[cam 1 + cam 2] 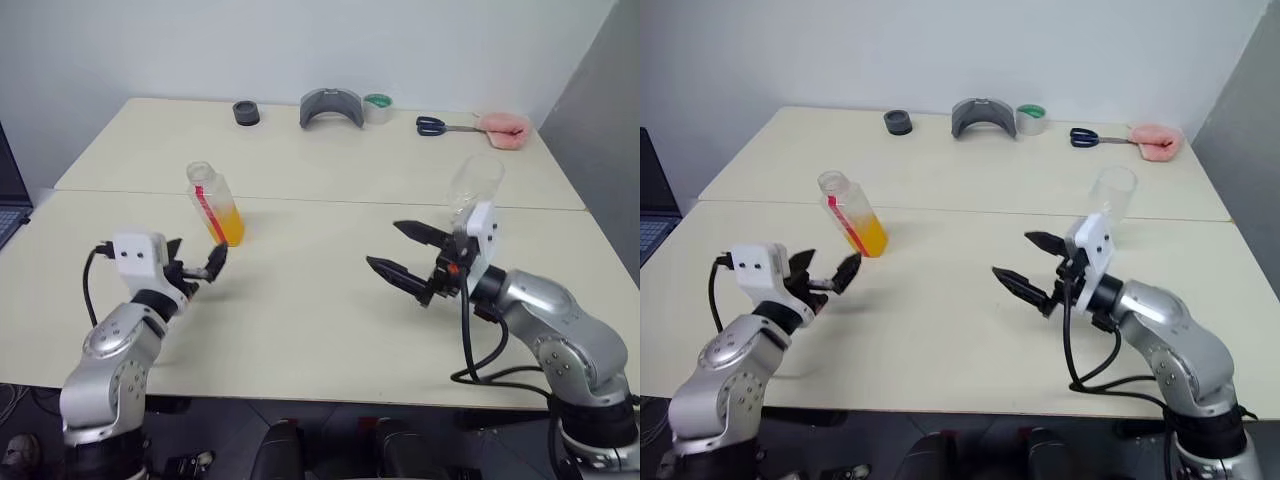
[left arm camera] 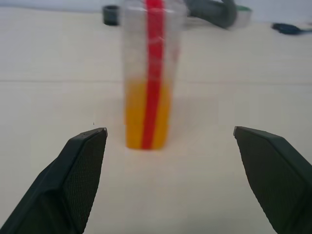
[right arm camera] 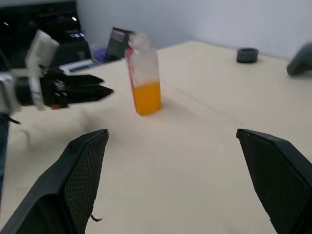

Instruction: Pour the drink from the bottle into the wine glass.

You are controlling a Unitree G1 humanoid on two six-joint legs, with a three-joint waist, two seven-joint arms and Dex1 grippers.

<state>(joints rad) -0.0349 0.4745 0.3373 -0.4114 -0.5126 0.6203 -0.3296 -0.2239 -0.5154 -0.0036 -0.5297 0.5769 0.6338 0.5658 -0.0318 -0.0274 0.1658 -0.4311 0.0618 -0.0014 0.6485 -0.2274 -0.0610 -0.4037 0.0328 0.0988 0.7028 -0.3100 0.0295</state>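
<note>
Left wrist view: the bottle, light and slippery, is best gripped mid-body; both jaws are wide open and empty.

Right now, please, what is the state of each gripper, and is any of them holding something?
Left gripper: open, holding nothing; the bottle stands free just beyond it.
Right gripper: open, holding nothing.

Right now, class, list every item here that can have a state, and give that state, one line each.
bottle: upright on the table, no cap on, lower part holding orange drink.
wine glass: upright, looks empty.
left gripper: open, holding nothing.
right gripper: open, holding nothing.
scissors: lying flat, blades closed.
</note>
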